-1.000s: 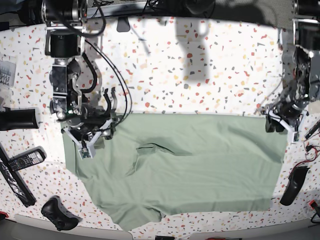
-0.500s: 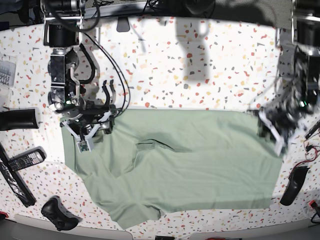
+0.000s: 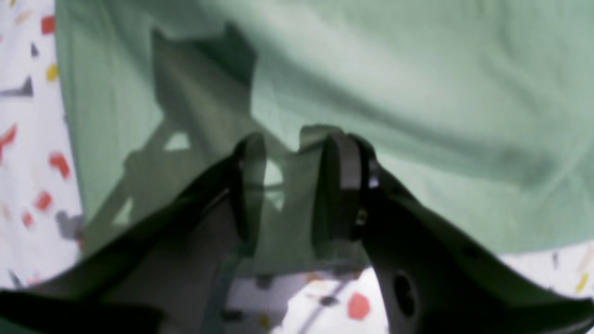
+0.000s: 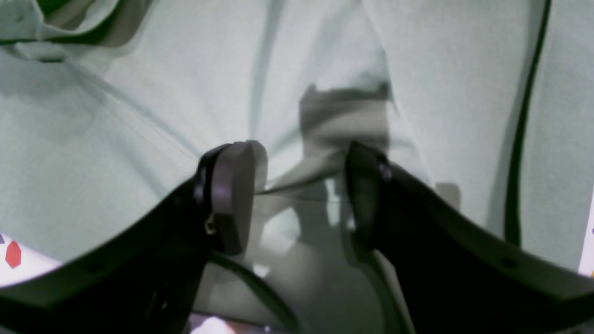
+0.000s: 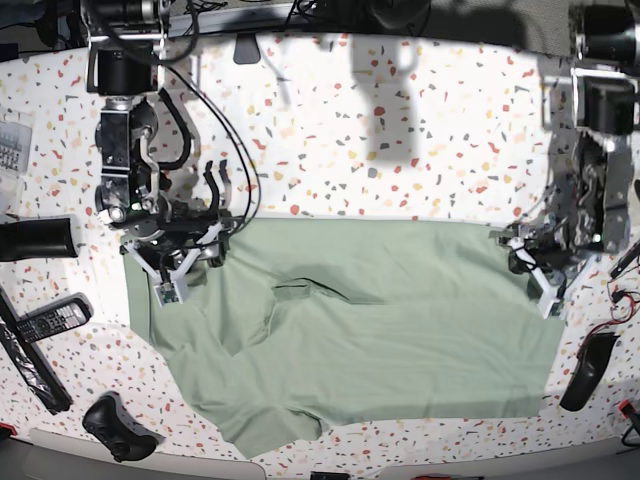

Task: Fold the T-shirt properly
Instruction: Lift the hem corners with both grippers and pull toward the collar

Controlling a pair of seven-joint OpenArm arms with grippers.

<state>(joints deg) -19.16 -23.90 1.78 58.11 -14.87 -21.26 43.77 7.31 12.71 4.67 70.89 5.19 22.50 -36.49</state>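
left fingers point(image 3: 297, 185) now further in, part open above t-shirt point(image 5: 380, 320) edge; right fingers point(image 4: 297, 195) apart, empty.

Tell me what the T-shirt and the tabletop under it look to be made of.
T-shirt: soft, matte, pale sage-green cloth, likely a light knit; it drapes in ripples below the left gripper's fingers. Tabletop: hard, smooth, white terrazzo-style surface with red, yellow and grey flecks; whether it is real stone or printed laminate cannot be told.
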